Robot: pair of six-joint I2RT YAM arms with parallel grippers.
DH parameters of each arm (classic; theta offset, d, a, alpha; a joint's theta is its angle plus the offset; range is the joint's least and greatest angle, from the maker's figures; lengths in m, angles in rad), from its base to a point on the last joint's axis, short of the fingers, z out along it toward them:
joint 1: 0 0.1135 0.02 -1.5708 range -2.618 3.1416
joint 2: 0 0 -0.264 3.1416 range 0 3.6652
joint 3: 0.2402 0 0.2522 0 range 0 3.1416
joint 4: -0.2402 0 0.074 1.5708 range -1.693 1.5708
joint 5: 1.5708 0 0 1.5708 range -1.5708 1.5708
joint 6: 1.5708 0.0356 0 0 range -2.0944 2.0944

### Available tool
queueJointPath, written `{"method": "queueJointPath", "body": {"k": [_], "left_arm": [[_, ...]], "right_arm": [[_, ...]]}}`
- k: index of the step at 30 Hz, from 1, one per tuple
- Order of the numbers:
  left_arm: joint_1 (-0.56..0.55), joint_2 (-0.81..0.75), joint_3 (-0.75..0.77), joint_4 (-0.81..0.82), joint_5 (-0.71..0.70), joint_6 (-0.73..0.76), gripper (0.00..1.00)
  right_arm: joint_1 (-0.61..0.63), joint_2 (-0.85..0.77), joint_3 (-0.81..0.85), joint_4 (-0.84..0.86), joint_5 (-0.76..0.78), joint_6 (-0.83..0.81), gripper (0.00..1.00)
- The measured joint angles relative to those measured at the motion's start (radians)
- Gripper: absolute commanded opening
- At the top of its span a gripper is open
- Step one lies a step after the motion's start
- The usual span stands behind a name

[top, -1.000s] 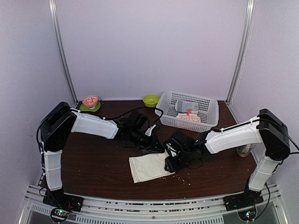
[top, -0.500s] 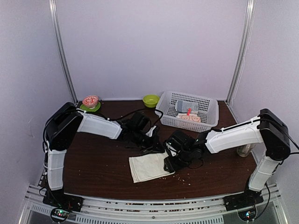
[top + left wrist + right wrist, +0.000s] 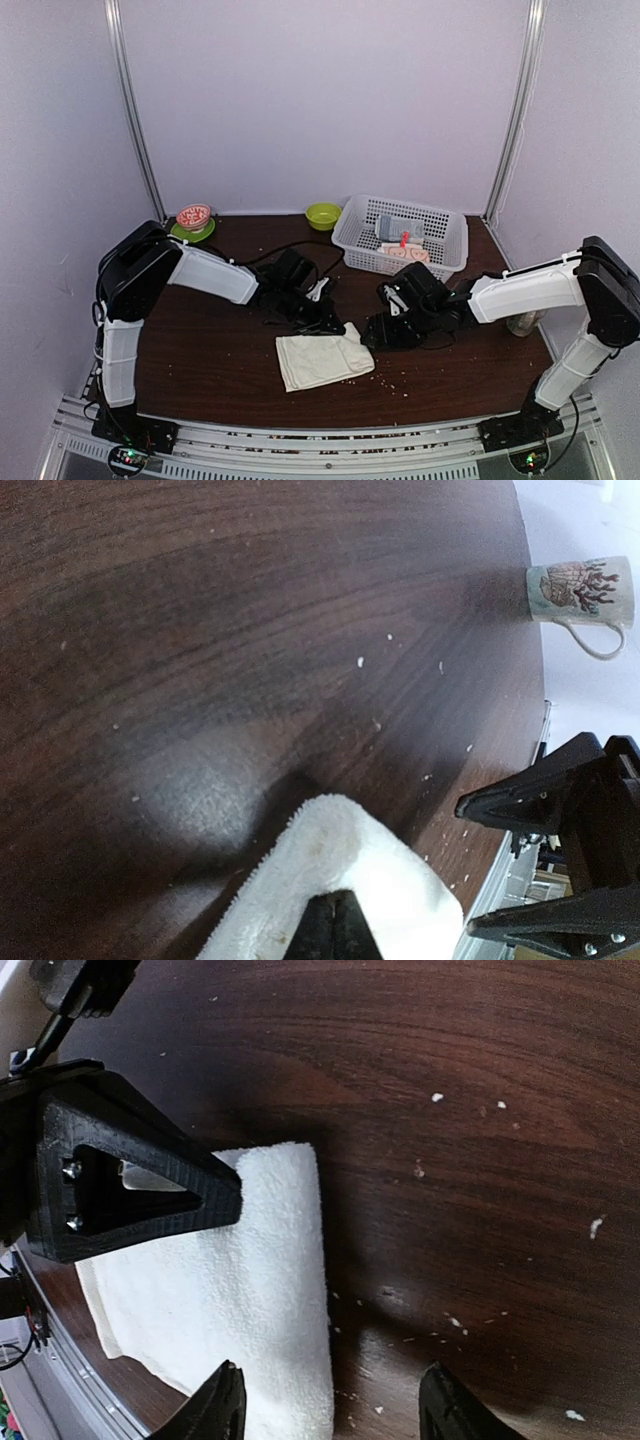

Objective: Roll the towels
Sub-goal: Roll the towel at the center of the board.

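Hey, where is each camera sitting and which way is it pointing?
Top external: above and behind the bases, looking down on the table; left arm and right arm show.
Left wrist: low over the table, facing the mug; the left gripper pinches the white towel.
Right wrist: low, looking down at that towel's edge; the right gripper stands open.
Shared: both wrist views show the white towel.

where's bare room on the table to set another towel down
Bare wood lies front left, between the left arm and the cream towel, and front right, between the towel and the mug. A narrower strip runs at the back between the pink bowl and green bowl. The middle is crowded: left gripper and right gripper meet at the towel's far corner.
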State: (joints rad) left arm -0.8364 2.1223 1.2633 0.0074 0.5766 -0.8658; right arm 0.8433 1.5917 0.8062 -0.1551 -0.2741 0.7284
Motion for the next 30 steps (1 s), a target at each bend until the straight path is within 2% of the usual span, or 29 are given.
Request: {"method": "queueJointPath", "body": {"k": [6, 14, 21, 23, 25, 28, 30], "left_arm": [[0.002, -0.003, -0.013, 0.018, -0.007, 0.032, 0.03], [0.003, -0.019, -0.033, 0.019, -0.022, 0.051, 0.02], [0.002, -0.021, -0.033, 0.014, -0.025, 0.064, 0.02], [0.002, -0.025, -0.033, 0.006, -0.027, 0.068, 0.02], [0.002, -0.036, -0.033, -0.016, -0.038, 0.076, 0.08], [0.003, -0.064, -0.046, -0.048, -0.055, 0.089, 0.23], [0.002, -0.096, -0.060, -0.073, -0.064, 0.096, 0.27]], "right_arm": [[-0.005, 0.066, 0.004, 0.101, -0.089, 0.041, 0.51], [-0.010, 0.130, 0.016, 0.153, -0.150, 0.061, 0.42], [-0.011, 0.141, 0.005, 0.175, -0.186, 0.064, 0.05], [-0.011, 0.143, 0.009, 0.166, -0.187, 0.060, 0.00], [-0.011, 0.143, 0.026, 0.137, -0.182, 0.040, 0.00], [-0.009, 0.142, 0.073, 0.061, -0.157, 0.000, 0.00], [-0.002, 0.142, 0.113, -0.001, -0.122, -0.030, 0.00]]}}
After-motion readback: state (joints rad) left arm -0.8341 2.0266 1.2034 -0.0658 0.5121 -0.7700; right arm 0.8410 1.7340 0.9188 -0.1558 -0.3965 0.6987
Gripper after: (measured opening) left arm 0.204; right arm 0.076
